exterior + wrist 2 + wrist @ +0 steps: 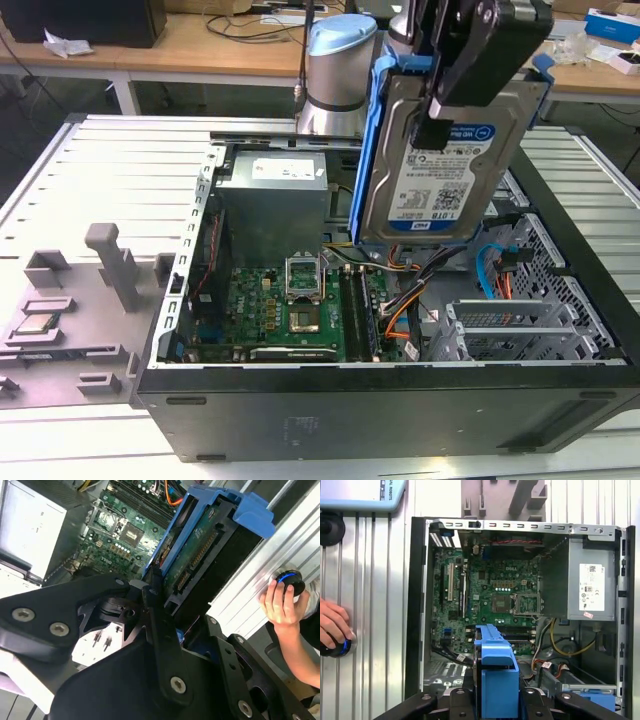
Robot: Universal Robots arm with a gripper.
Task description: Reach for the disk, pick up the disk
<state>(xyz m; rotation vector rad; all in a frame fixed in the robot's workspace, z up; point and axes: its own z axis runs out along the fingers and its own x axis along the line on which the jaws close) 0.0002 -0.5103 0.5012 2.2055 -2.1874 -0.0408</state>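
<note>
Disk (440,170) hanging upright in air above open computer case (400,400), label facing exterior camera, blue carrier frame (368,150) wrapping its edges. Gripper (440,110) clamping disk from above, fingers pressing both faces; in second wrist view disk's circuit-board side (195,555) sitting between fingers. Below gripper: motherboard (290,300), grey power-supply box (275,195), orange and blue cables (495,270). Person's hand (332,627) resting on round knob (337,647) on slatted table (120,160), well apart from gripper.
</note>
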